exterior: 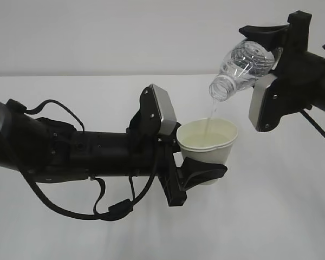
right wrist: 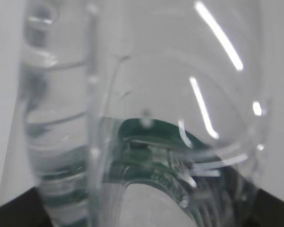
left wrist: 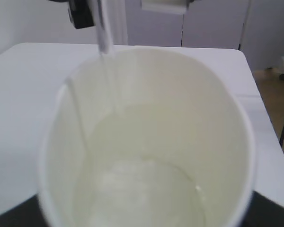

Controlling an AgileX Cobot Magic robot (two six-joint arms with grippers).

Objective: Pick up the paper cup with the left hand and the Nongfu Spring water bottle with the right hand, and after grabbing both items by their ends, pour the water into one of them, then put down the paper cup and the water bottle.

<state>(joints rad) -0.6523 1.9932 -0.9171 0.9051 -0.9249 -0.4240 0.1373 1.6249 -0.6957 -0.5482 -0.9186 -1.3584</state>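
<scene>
**Bottle tipped over cup, water running**

The paper cup [exterior: 208, 145] is partly filled with clear water [exterior: 210, 115]; a thin stream falls from the bottle mouth into it near the rim at about 11 o'clock. Cup upright, held above the white tabletop [exterior: 271, 206], white outside, cream inside, rim slightly squeezed out of round. The Nongfu Spring water bottle [exterior: 244, 67] sits at 1 o'clock from the cup, tilted neck-down to the lower left, capless, ribbed clear wall, little water left inside; dark green shows through the wall in the right wrist view. Left claw [exterior: 197, 170] clamps the cup's lower body, partway open around it. Right claw [exterior: 279, 51] grips the bottle's base end, partway open around it.
</scene>
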